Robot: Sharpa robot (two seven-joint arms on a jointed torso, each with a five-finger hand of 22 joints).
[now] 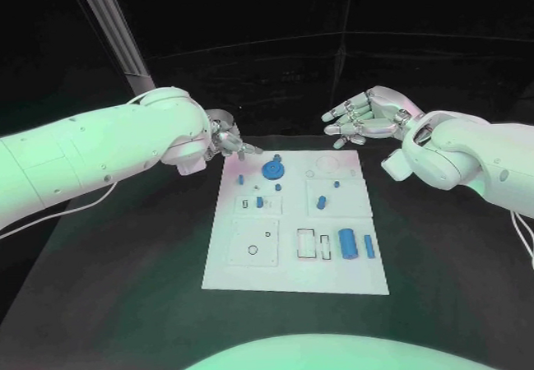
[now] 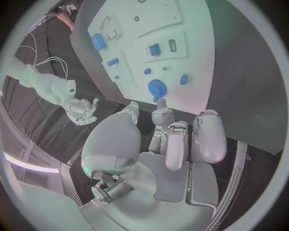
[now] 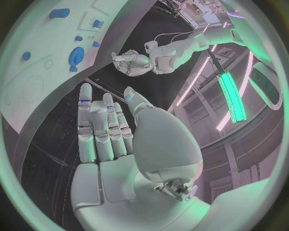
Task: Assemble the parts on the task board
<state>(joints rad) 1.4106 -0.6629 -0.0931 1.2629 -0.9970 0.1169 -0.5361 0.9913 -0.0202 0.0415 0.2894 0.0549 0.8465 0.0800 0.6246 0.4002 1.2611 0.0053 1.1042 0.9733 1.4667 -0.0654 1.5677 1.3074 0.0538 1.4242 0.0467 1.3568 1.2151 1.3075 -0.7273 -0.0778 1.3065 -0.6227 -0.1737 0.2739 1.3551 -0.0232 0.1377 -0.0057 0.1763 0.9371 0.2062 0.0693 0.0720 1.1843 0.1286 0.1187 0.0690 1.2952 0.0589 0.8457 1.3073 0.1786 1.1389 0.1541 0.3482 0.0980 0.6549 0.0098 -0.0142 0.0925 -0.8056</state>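
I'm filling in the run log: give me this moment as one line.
left silver hand: fingers curled, holding nothing, at far edge of white task board | right silver hand: open, hovering | round blue disc part: on board

The task board looks like a smooth, matt white plate of plastic, and the parts on it, among them a round disc and a short cylinder, look like matt blue plastic. The table under it has a dull black surface with little shine, and whether it is cloth or a hard top cannot be told. Both arms wear glossy white plastic shells that catch the coloured light, while the left hand and the right hand have a satin silver, metallic-looking finish with darker seams between the segments.
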